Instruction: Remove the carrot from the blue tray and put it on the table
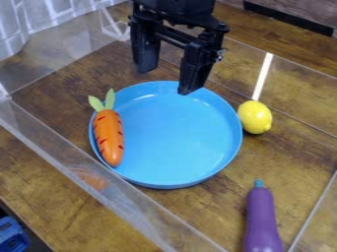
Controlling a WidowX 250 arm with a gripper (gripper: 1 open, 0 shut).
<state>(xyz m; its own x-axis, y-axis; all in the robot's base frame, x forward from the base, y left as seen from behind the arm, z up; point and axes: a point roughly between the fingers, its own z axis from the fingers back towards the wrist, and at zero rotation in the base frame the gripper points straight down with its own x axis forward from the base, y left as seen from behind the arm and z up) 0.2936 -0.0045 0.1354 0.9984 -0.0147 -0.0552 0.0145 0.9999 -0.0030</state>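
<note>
The carrot, orange with a green leafy top, lies along the left rim inside the blue tray, its tip pointing toward the near edge. The tray rests on the dark wood-grain table. My gripper hangs above the tray's far rim, pointing down, its two black fingers spread apart with nothing between them. It stands behind and to the right of the carrot, well apart from it.
A yellow lemon sits just right of the tray. A purple eggplant lies at the near right. Clear acrylic walls run along the near and left table edges.
</note>
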